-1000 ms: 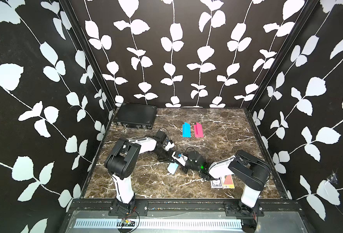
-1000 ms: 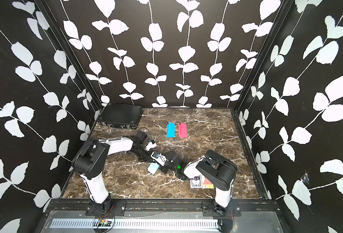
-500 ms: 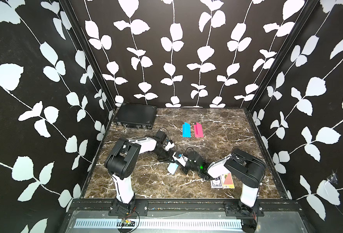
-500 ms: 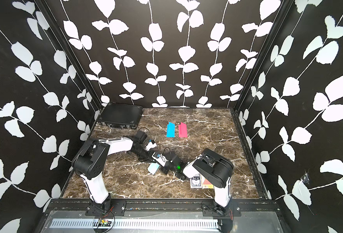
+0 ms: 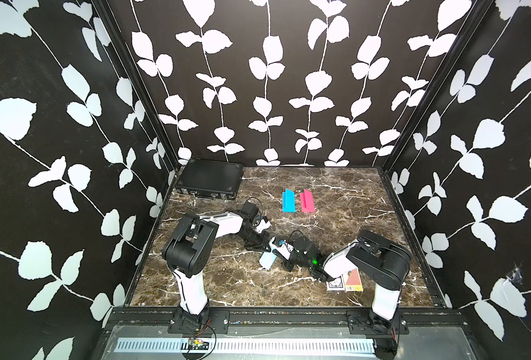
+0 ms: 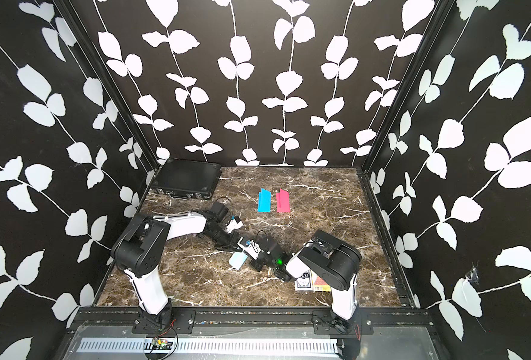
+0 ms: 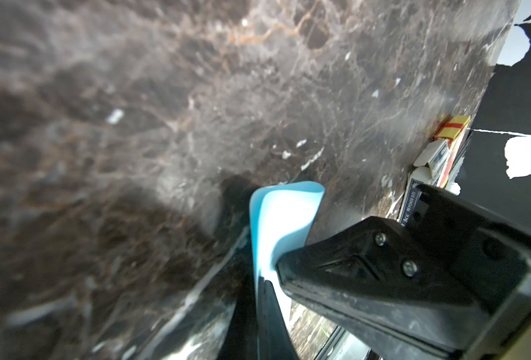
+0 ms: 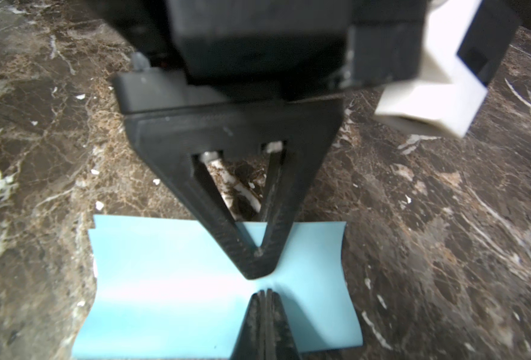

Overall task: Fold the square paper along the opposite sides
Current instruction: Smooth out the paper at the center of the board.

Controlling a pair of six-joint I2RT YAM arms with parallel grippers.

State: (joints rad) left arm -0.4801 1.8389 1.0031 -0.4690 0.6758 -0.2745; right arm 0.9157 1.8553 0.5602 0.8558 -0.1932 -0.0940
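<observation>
Light-blue paper pinched between closed left fingers, closed right fingers touching it

This looks like a lab test booth for robots: under the left pincer lies a marble table, black walls with white leaves stand around it on three sides, and along its open front edge the left arm and the right arm are bolted to a metal rail.

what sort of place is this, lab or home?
Looks like a lab robot cell: left arm and right arm bolted to a front rail, marble-look tabletop, leaf-print walls boxing it in.
</observation>
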